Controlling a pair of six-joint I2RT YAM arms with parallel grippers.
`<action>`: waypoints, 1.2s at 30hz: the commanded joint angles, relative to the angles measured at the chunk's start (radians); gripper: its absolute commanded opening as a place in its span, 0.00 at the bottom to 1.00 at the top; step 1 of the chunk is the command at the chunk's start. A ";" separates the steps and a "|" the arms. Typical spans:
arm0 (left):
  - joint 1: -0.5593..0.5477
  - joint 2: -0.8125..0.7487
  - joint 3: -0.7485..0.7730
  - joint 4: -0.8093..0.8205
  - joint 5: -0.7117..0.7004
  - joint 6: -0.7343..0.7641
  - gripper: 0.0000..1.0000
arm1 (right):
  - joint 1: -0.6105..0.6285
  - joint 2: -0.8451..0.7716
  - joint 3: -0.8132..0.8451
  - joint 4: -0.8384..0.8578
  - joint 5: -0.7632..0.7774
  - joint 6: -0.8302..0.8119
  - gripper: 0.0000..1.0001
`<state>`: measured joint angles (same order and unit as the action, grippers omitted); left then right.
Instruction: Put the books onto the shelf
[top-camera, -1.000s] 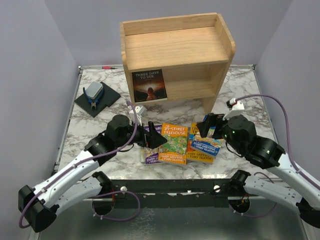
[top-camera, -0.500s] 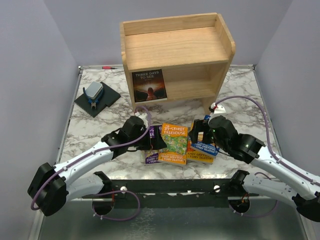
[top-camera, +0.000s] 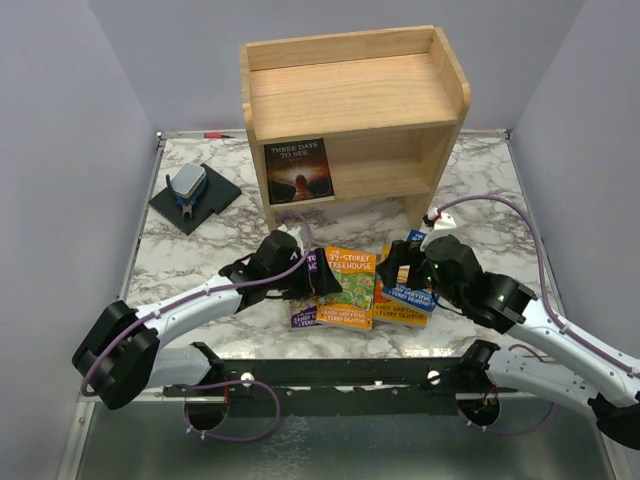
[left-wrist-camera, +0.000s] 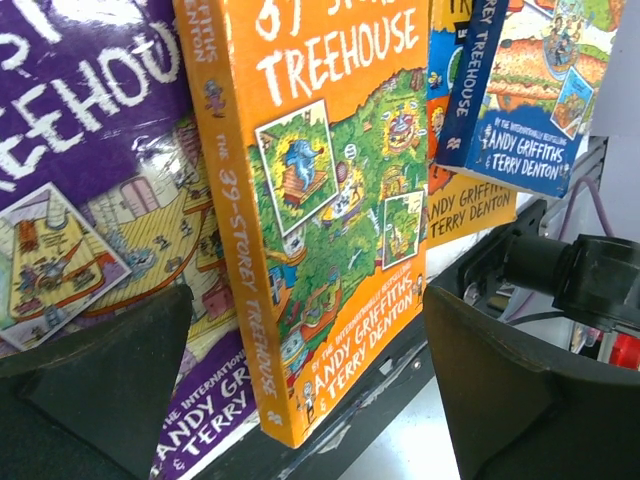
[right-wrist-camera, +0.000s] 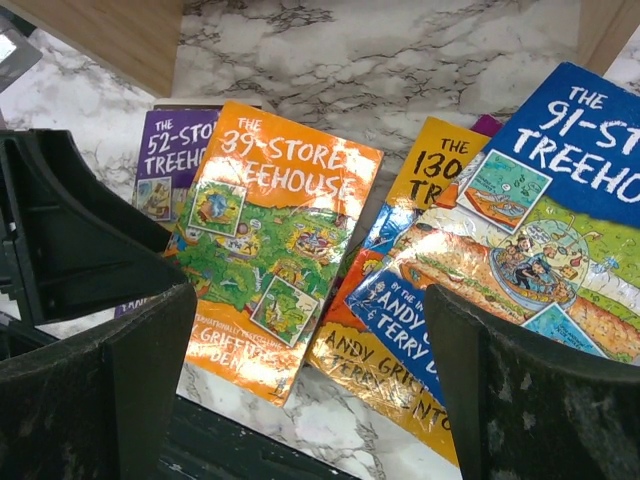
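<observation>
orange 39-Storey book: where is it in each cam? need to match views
Top external: orange book, just below centre, middle of the book row.
Left wrist: orange book fills the centre, spine on its left side.
Right wrist: orange book, left of centre.
Shared landmark: blue book, to its right in all three views.

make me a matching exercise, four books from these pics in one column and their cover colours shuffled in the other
Books
1. 39-Storey Treehouse
2. 52-Storey Treehouse
3. 91-Storey Treehouse
4. Three Days to See

Main cover colour
a. blue
b. dark, near black
c. orange
d. purple

Pairs: 1-c, 2-d, 3-a, 4-b
</observation>
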<state>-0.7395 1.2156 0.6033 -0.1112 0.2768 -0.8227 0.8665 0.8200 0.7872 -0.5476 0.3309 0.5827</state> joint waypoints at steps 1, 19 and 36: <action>-0.008 0.060 -0.042 0.031 0.019 -0.023 0.99 | 0.003 -0.050 -0.045 0.006 -0.012 0.018 0.99; -0.016 0.196 -0.140 0.234 0.097 -0.070 0.64 | 0.003 -0.081 -0.088 -0.005 0.000 0.059 0.99; -0.013 0.112 -0.044 0.281 0.128 -0.094 0.00 | 0.003 -0.111 -0.070 -0.048 0.023 0.078 0.99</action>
<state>-0.7418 1.3762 0.5186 0.2485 0.3782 -0.9379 0.8665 0.7399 0.7113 -0.5545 0.3305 0.6399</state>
